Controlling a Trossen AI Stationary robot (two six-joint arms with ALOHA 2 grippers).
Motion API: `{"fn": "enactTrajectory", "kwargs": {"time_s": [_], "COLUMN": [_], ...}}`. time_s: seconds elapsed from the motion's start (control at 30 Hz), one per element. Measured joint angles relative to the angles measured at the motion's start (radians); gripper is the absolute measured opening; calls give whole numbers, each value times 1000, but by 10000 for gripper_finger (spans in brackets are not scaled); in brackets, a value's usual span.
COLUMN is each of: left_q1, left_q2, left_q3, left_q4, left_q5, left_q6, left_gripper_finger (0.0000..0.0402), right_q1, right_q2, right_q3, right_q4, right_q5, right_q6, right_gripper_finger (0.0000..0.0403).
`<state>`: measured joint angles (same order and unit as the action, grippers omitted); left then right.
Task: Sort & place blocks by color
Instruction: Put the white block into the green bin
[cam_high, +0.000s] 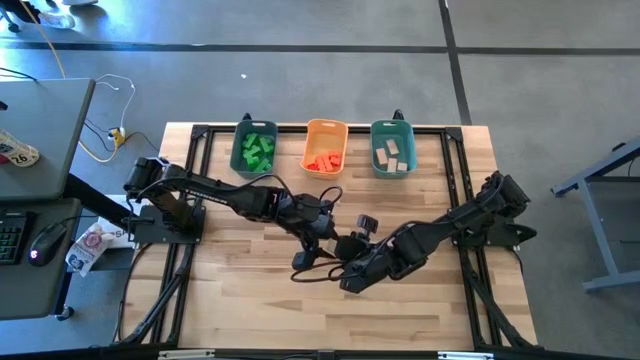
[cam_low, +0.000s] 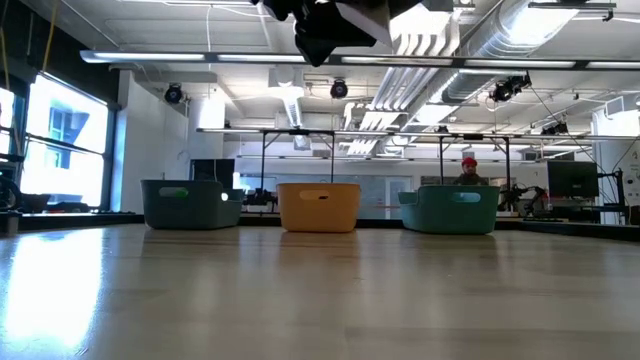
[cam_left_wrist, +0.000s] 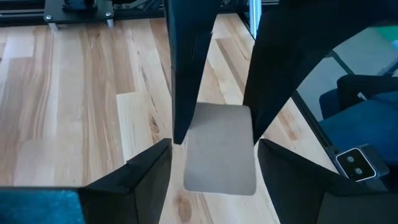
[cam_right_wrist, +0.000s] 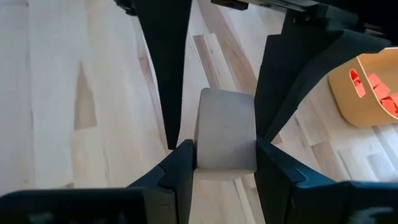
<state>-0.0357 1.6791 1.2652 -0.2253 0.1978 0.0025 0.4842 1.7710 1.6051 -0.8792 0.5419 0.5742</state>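
A pale tan block (cam_right_wrist: 225, 134) hangs high over the middle of the table, where my two grippers meet nose to nose (cam_high: 345, 248). My right gripper (cam_right_wrist: 224, 146) is shut on it. My left gripper (cam_left_wrist: 214, 145) faces it from the other side, open, with its fingers on either side of the same block (cam_left_wrist: 219, 149), and a narrow gap shows at least at one finger. The high view hides most of the block under the arms. Green blocks (cam_high: 256, 150), red-orange blocks (cam_high: 322, 160) and tan blocks (cam_high: 393, 155) lie in three bins. My right gripper pinches the tan block's two opposite side faces (cam_right_wrist: 198, 155) between its two fingers (cam_right_wrist: 180, 171), at the end of the block nearer to it. The fingers slant down from the table's right side. The block is lifted clear of the table, its broad face up.
Three bins stand in a row at the far edge: a dark teal one (cam_high: 240, 135), an orange one (cam_high: 325, 128), and a teal one (cam_high: 392, 128). Bare wood lies below and in front of the arms. The left gripper shows at the top of the low view (cam_low: 325, 30).
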Motion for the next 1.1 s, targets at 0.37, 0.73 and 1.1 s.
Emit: {"fn": "enactTrajectory", "kwargs": {"time_s": [0.37,0.73,1.1], "left_q1": [0,-1,-5], "left_q2": [0,0,0], "left_q3": [0,0,0], "left_q4": [5,4,3], "left_q5": [1,1,0], "left_q6": [0,11,46], "left_gripper_finger": [177,102,102], "right_q1": [0,0,0], "right_q2": [0,0,0], "right_q3": [0,-1,-1], "right_q4": [-4,-6,-3], "right_q5": [-24,-49,-73], "right_q6": [4,10,3], "right_gripper_finger": [112,113,135]}}
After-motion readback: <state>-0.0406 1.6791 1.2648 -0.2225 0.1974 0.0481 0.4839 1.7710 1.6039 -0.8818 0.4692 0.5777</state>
